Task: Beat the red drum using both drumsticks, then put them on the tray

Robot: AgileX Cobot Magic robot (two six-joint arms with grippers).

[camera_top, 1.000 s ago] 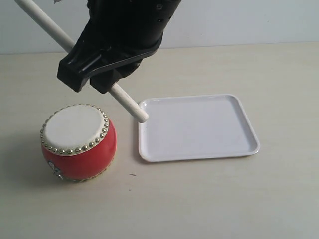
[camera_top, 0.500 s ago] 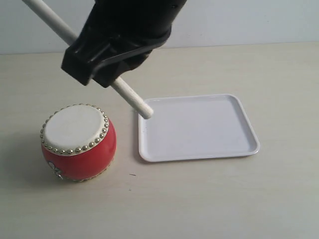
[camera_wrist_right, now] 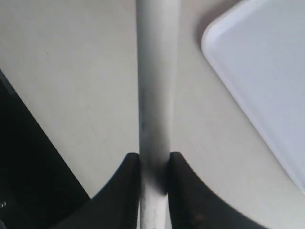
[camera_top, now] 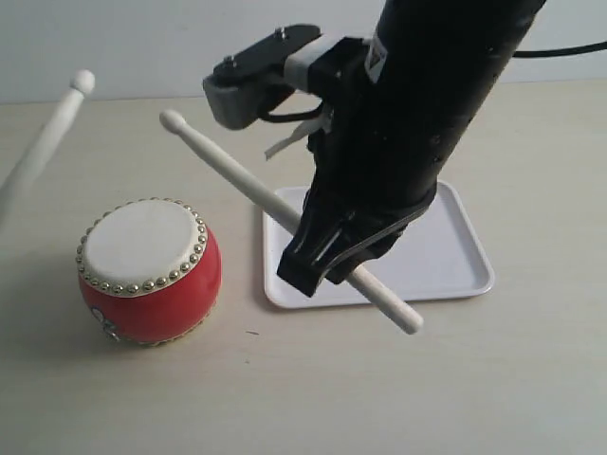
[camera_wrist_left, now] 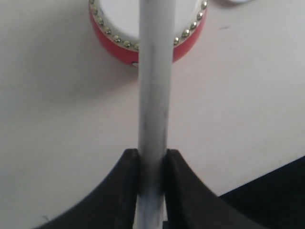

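Beige table [camera_top: 427, 379]: red drum [camera_top: 149, 275] at left, white tray [camera_top: 465, 265] just beside, right.

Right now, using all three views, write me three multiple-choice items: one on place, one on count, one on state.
1. Relative to the tray, the red drum stands, in the exterior view: A on it; B left of it; C right of it.
2. Drumsticks visible there: A one; B two; C three.
3. The right gripper is: A open; B shut on the drum; C shut on a drumstick.
Answers: 1 B, beside the tray's left edge; 2 B, one at far left, one over the tray; 3 C, jaws pinch the shaft.
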